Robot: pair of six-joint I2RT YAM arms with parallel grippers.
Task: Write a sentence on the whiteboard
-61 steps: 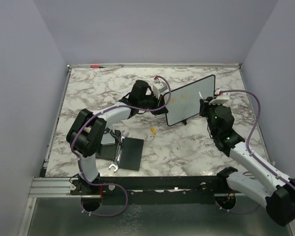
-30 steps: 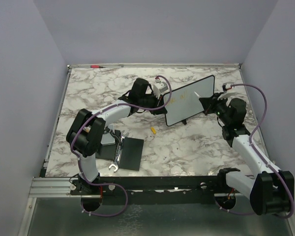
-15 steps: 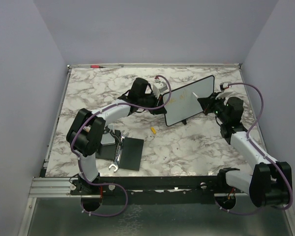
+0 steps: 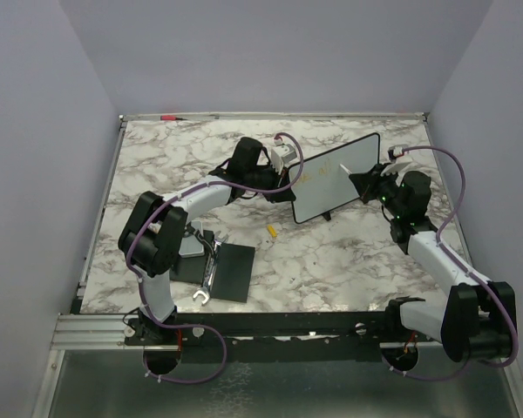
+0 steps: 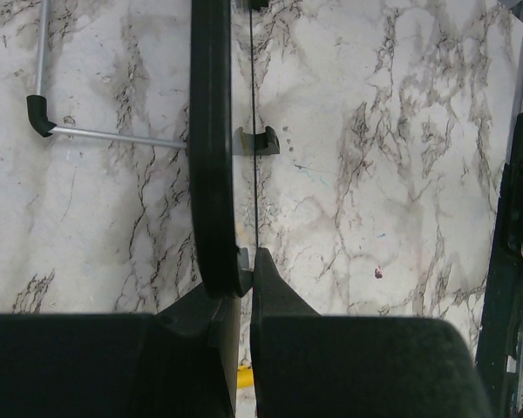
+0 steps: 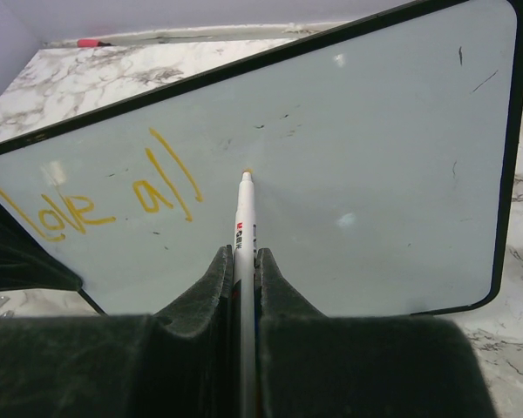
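The whiteboard (image 4: 336, 177) stands tilted on the marble table at the back centre, propped on its small black stand. My left gripper (image 4: 289, 178) is shut on the board's left edge (image 5: 211, 157), seen edge-on in the left wrist view. My right gripper (image 4: 369, 182) is shut on a white marker (image 6: 244, 228) whose orange tip sits at or just off the white surface (image 6: 357, 165), right of the writing. The sentence (image 6: 113, 198) is yellow-orange lettering, two short words on the board's left part.
A flat black square pad (image 4: 231, 270) lies front left with a silver wrench (image 4: 205, 283) beside it. A small yellow cap (image 4: 271, 231) lies on the table (image 4: 331, 261) before the board. A red marker (image 4: 168, 117) lies along the back edge.
My right arm has turned its gripper and moved it slightly down and sideways, with the marker still near the board face. The left gripper and board have held still.
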